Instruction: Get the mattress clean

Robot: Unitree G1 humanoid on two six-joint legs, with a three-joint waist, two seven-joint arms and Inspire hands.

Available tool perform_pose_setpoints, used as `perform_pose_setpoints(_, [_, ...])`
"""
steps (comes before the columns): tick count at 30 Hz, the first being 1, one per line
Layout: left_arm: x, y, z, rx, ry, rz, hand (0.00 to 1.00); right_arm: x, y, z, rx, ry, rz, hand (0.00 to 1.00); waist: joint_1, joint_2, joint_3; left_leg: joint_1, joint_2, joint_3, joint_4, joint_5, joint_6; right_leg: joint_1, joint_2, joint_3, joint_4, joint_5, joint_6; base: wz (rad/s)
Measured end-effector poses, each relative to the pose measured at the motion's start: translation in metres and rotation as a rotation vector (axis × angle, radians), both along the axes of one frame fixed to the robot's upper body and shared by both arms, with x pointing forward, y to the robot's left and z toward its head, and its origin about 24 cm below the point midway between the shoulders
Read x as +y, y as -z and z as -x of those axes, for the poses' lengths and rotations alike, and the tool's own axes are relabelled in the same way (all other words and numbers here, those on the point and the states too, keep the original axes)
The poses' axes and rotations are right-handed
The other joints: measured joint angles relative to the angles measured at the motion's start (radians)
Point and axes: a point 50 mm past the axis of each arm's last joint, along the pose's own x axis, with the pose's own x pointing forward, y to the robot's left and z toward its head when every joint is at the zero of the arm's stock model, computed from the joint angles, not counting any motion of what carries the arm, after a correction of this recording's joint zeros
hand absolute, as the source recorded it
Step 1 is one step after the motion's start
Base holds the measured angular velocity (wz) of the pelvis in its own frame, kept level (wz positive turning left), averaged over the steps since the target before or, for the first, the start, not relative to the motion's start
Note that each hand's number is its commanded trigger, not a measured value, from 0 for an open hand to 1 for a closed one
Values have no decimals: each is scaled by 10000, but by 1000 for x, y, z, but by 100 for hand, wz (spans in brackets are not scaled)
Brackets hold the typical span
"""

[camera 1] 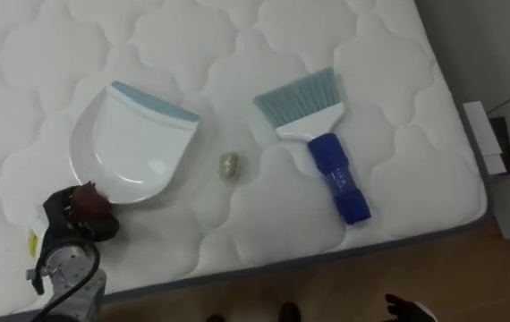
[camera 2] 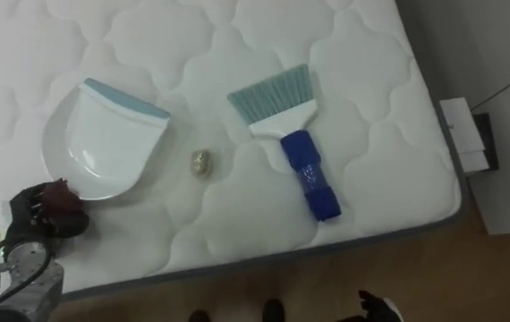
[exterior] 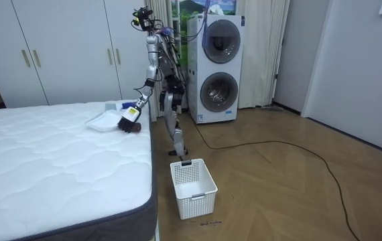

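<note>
Sweeping has not begun, we judge: a crumpled scrap lies on the mattress between dustpan and brush. The brush lies untouched, its long axis slanting, bristles pointing away, blue handle toward the near edge. Our left hand sits at the dustpan's rear rim; whether it grips we cannot tell. Our right hand hangs low.

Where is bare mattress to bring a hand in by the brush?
Free: the strip between brush and the right edge of the mattress, and the wide stretch beyond dustpan and brush. Crowded: between dustpan and brush lies the scrap; the left hand sits at the dustpan's near rim.
</note>
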Motion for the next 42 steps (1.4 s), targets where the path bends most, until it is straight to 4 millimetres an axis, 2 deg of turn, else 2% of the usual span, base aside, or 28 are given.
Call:
perform_pose_setpoints(4, [-6, 8, 6, 358, -221, 478, 100, 0, 0, 1, 65, 174, -64, 0, -32, -3, 2, -126, -96, -15, 137, 17, 29, -49, -71, -114, 29, -1, 3, 4])
perform_pose_setpoints(10, [-11, 15, 10, 810, 49, 677, 100, 0, 0, -1, -2, 184, -65, 0, -31, -10, 6, -374, -102, 0, 375, 39, 58, -347, -146, -217, 354, -3, 5, 0])
perform_pose_setpoints(18, [-13, 16, 12, 931, 62, 754, 100, -1, 0, -1, 1, 244, 27, 0, -56, -25, 25, -579, -89, 114, 775, 58, 77, -559, -222, -191, 799, -12, -2, 0])
perform_pose_setpoints(23, [-13, 16, 11, 937, 146, 655, 100, -1, 0, 0, -27, 376, 126, 0, -59, -7, 65, -815, -93, 132, 972, 53, 77, -704, -245, -306, 937, -19, -16, 5])
perform_pose_setpoints(27, [-12, 13, 8, 1090, 888, -157, 100, -3, 0, 1, -83, 810, 75, 0, -35, 54, 98, -916, -73, 86, 1103, 55, 75, -703, -191, -306, 829, -15, -31, 2])
perform_pose_setpoints(31, [-10, 9, 6, 1156, 1428, -1177, 100, -5, 0, 4, -181, 1633, -187, 0, -64, 121, 114, -902, -112, 97, 1080, 55, 79, -786, -271, -313, 1006, -17, -26, 0])
perform_pose_setpoints(35, [-3, 2, 3, 891, 1584, -2057, 100, -7, 0, 5, -357, 2572, -485, 0, -74, 157, 105, -1156, -105, 81, 1147, 54, 80, -1028, -260, -320, 1048, -15, -29, 0])
perform_pose_setpoints(42, [17, -16, -1, 185, 1479, -4075, 100, -32, -7, 7, -962, 4554, -525, 0, -105, 429, 84, -1378, -149, 74, 1272, 60, 91, -1268, -314, -311, 1239, -16, -29, 0])
